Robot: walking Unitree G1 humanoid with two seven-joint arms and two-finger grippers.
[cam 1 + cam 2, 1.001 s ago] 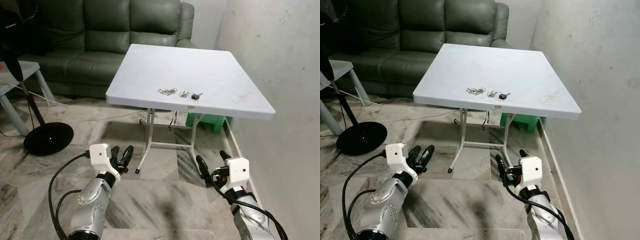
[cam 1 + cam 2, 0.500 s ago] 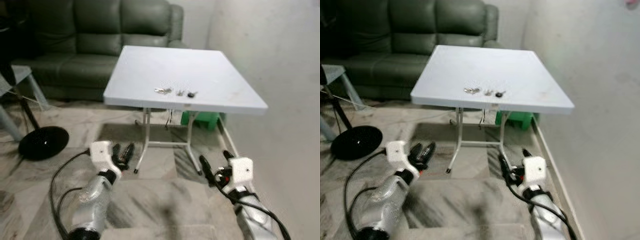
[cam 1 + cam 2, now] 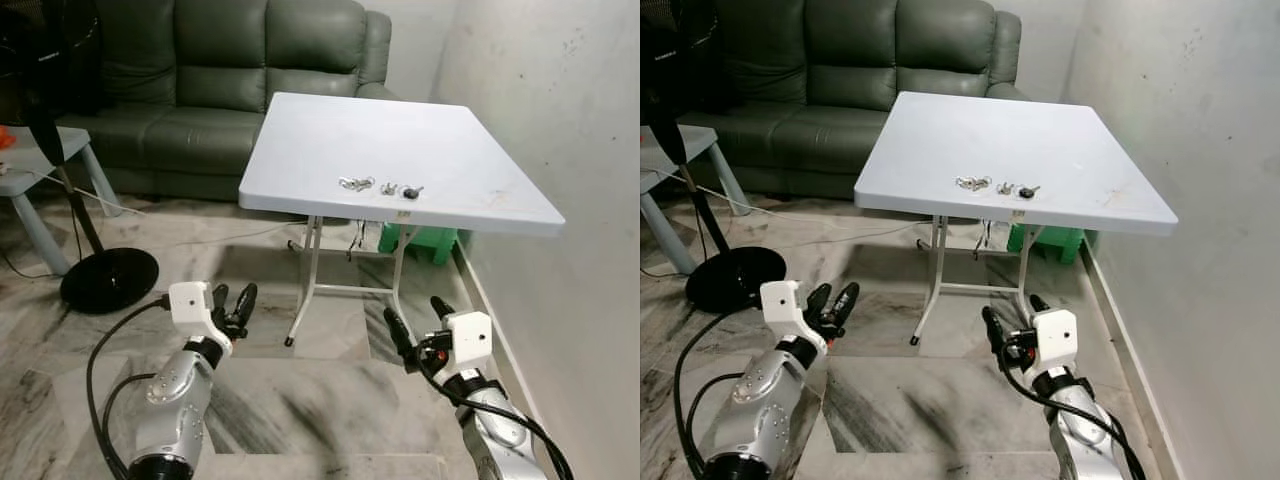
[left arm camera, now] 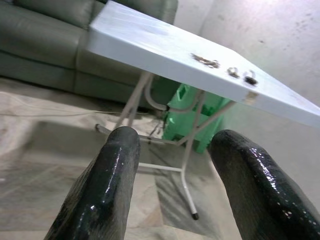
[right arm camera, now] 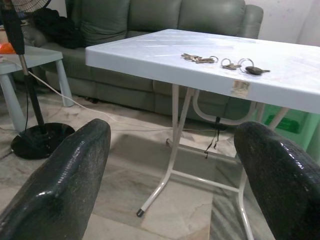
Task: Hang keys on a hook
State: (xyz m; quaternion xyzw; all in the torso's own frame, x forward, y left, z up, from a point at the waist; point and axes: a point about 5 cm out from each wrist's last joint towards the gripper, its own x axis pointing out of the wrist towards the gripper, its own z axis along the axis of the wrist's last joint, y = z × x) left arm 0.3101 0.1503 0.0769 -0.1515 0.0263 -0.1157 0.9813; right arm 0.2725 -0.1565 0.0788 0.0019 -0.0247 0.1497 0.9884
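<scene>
Three sets of keys lie near the front edge of a white folding table (image 3: 330, 130): a silver bunch (image 3: 355, 183) on the left, a small bunch in the middle and a bunch with a black fob (image 3: 402, 190) on the right. They appear again as the silver bunch, small bunch and fob bunch (image 5: 246, 67) in the right wrist view. My left gripper (image 3: 232, 304) is held at about table height, open and empty. My right gripper (image 3: 417, 327) is likewise at about table height, open and empty. Both are well short of the table.
A dark green sofa (image 3: 200, 90) stands behind the table. A standing fan's black base (image 3: 108, 278) and a small pale side table (image 3: 40, 170) are at the left. A white wall (image 3: 560, 120) runs along the right. A green stool (image 3: 420, 242) sits under the table.
The whole view has shifted, so the camera moved and the blur has cleared. Both arms sit about where they were in the picture. The keys have not moved on the table.
</scene>
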